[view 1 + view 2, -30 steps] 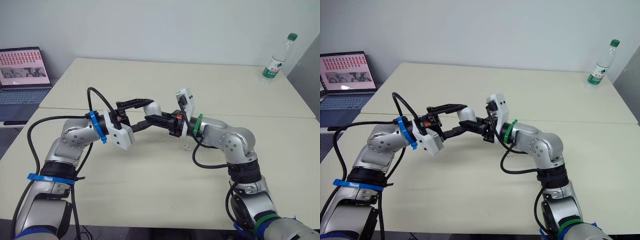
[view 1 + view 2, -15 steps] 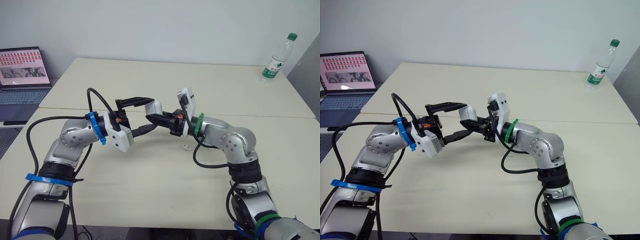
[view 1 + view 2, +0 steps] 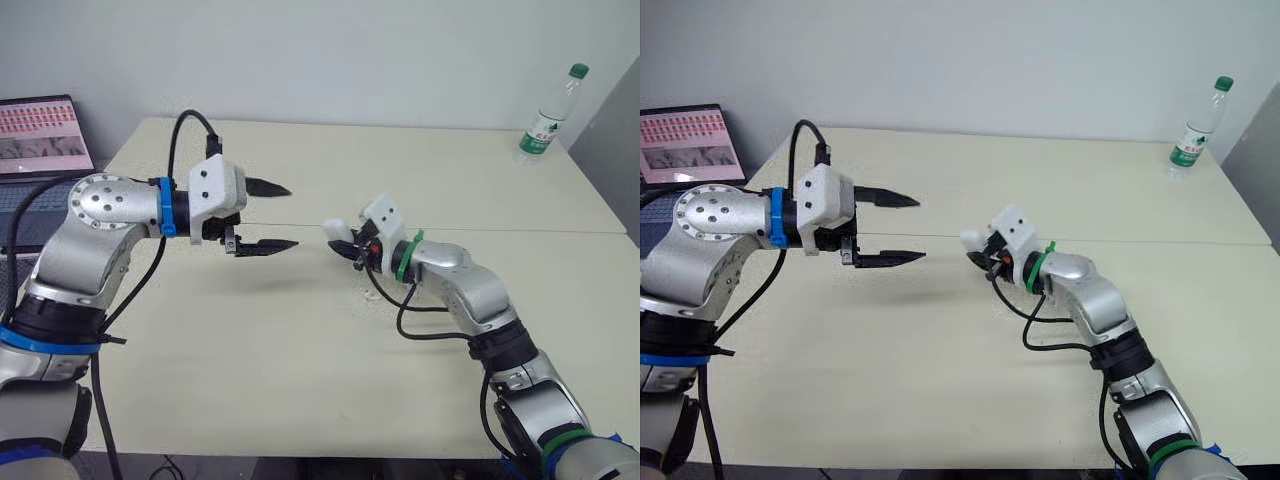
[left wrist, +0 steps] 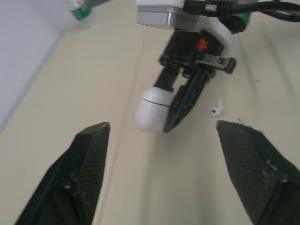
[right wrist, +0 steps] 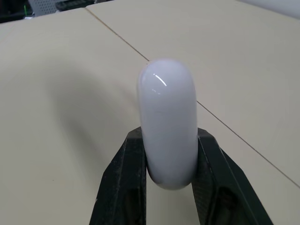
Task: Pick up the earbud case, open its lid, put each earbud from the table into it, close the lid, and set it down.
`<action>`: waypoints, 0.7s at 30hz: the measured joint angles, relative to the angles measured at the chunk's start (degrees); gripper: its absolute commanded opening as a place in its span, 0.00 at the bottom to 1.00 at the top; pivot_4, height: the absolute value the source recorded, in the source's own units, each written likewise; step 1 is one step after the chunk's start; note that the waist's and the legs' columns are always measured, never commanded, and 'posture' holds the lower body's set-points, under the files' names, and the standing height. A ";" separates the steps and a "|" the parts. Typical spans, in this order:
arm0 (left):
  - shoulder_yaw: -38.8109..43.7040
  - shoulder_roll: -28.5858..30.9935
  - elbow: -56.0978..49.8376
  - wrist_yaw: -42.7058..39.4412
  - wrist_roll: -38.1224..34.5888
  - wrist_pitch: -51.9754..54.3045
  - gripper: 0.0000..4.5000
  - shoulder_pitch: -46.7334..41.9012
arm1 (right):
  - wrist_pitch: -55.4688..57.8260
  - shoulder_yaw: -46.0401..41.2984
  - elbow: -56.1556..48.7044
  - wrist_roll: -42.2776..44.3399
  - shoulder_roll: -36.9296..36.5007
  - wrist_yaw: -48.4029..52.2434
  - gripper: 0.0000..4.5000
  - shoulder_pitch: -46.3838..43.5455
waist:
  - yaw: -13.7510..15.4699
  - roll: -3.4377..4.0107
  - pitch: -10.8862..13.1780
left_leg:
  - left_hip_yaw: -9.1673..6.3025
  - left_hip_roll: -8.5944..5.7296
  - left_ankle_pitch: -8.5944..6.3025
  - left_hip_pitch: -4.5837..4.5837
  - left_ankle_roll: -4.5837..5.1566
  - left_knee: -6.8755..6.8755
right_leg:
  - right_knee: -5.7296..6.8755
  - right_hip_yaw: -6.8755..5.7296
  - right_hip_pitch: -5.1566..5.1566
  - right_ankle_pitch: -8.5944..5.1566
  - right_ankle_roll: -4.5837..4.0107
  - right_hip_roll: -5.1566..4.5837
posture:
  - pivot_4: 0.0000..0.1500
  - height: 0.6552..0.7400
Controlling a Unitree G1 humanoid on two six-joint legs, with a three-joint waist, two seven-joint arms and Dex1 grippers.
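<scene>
Jaws of right gripper [image 5: 168, 140] pinch the earbud case [image 5: 167, 108]; left gripper [image 3: 292, 215] gapes wide, well apart.

Earbud case [image 5: 167, 122] glossy smooth plastic; table [image 5: 56, 117] matt, smooth; left end effector [image 3: 292, 215] fingers [image 4: 89, 164] matt black, grainy.

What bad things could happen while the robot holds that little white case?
The shiny, rounded earbud case is pinched at one end by the right gripper, so it might slip out. Its lid looks shut, and prying it with the open left gripper could twist it loose. The earbud lies on the table close below that gripper and might get knocked away.
</scene>
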 measured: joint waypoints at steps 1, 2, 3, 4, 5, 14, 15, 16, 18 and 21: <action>-1.00 -0.51 0.84 -1.21 0.91 0.70 0.59 -0.88 | -0.58 0.53 0.00 -0.90 -0.20 0.66 0.21 -0.20 | 0.01 0.00 0.00 | -0.03 0.00 0.00 -0.01 0.00 0.00 | 0.01 0.00 0.00 -0.01 -0.02 0.00 | 1.00 1.00; -1.78 -1.30 2.08 -2.04 2.22 0.81 0.50 -1.76 | -1.02 1.25 -0.01 -1.61 -0.40 1.22 0.21 -0.55 | 0.06 0.00 0.00 | -0.05 0.00 0.00 -0.01 0.00 0.01 | 0.02 0.00 -0.01 -0.01 -0.03 0.01 | 1.00 1.00; -2.37 -2.01 3.08 -2.33 3.72 0.78 0.44 -2.42 | -1.34 1.79 -0.04 -2.30 -0.39 1.85 0.21 -0.99 | 0.08 0.00 0.00 | -0.04 0.02 0.00 -0.01 0.00 0.01 | 0.03 0.02 -0.02 -0.01 -0.04 0.03 | 1.00 1.00; -3.23 -2.79 4.30 -2.48 5.25 0.65 0.44 -3.42 | -1.96 2.29 -0.09 -3.17 -0.50 2.20 0.21 -1.34 | 0.11 0.00 0.00 | -0.05 0.01 0.00 -0.02 0.00 0.02 | 0.05 0.03 -0.02 -0.01 -0.04 0.03 | 1.00 1.00; -3.81 -3.50 5.21 -2.75 6.72 0.42 0.44 -4.17 | -2.46 3.01 -0.27 -3.96 -0.76 2.65 0.21 -1.69 | 0.15 0.00 0.00 | -0.04 0.01 0.00 -0.02 -0.01 0.02 | 0.04 0.05 -0.02 -0.01 -0.04 0.03 | 1.00 1.00; -5.54 -7.10 11.37 -7.13 14.44 -4.38 0.44 -6.70 | -4.90 6.22 -3.53 -9.25 -2.03 6.32 0.21 -1.83 | 0.21 0.00 0.00 | -0.04 0.01 0.01 -0.29 -0.01 0.08 | 0.05 0.13 -0.27 -0.01 -0.06 -0.20 | 1.00 1.00; -5.55 -7.54 11.72 -7.33 15.12 -4.57 0.44 -7.07 | -5.03 6.28 -3.89 -9.77 -2.02 6.40 0.21 -1.84 | 0.24 0.00 0.00 | -0.06 0.00 0.01 -0.31 -0.01 0.10 | 0.07 0.12 -0.29 -0.01 -0.06 -0.23 | 1.00 1.00; -5.55 -7.95 11.93 -7.43 15.40 -4.61 0.44 -7.50 | -5.19 6.38 -4.16 -9.97 -1.96 6.47 0.21 -1.87 | 0.27 0.00 0.00 | -0.08 0.00 0.01 -0.35 -0.01 0.11 | 0.06 0.12 -0.31 -0.01 -0.06 -0.24 | 1.00 1.00; -5.56 -9.24 12.41 -7.83 15.92 -4.32 0.44 -8.60 | -5.71 6.65 -4.39 -10.90 -1.83 6.83 0.21 -2.07 | 0.36 0.00 0.00 | -0.07 -0.04 0.01 -0.37 -0.02 0.12 | 0.07 0.12 -0.33 0.00 -0.05 -0.27 | 1.00 1.00; -5.56 -10.76 13.18 -8.28 16.62 -4.12 0.44 -9.80 | -6.00 6.65 -4.39 -12.12 -1.80 6.94 0.21 -2.90 | 0.37 0.00 0.00 | -0.04 -0.04 0.01 -0.39 -0.01 0.15 | 0.09 0.12 -0.34 0.00 -0.05 -0.28 | 1.00 1.00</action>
